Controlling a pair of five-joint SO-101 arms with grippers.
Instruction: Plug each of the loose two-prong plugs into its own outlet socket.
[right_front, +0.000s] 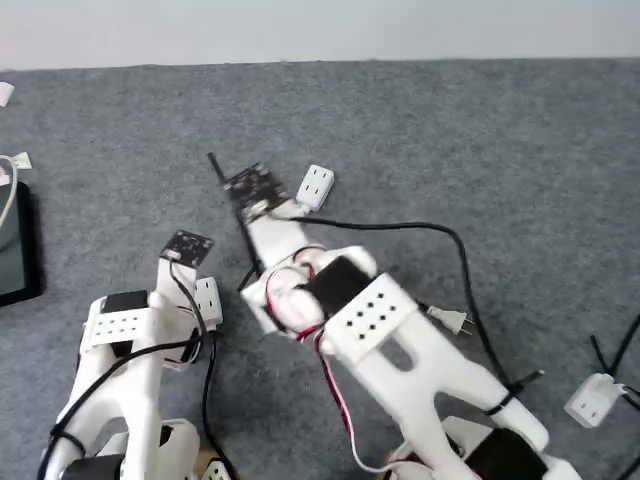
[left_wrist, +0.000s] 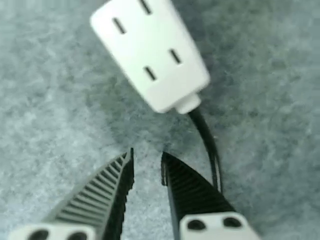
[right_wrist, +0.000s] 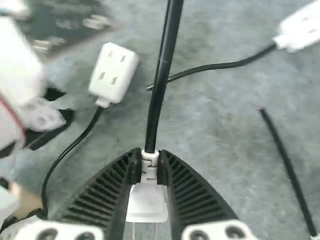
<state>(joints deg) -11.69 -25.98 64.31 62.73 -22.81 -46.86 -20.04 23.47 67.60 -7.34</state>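
right fingers (right_wrist: 192, 195) clamped on the white plug (right_wrist: 146, 202), gripping its body by the sides; its black cord (right_wrist: 162, 75) runs straight out past the tips; prongs look to point back toward the wrist, not outward; a white socket (right_wrist: 112, 70) lies near, off to one side of the cord, slots up; left fingers (left_wrist: 102, 200) a narrow gap apart, holding nothing, tips just short of a socket block (left_wrist: 150, 55) lying flat on the grey surface (left_wrist: 50, 125); second loose plug (right_front: 450, 320) lies beside the right arm, well apart from any socket; risks: prongs facing backward means no insertion without a regrasp; stiff cord may twist the plug in the grip; sockets are unanchored, so a push slides them unless braced; left gap looks too narrow for the block
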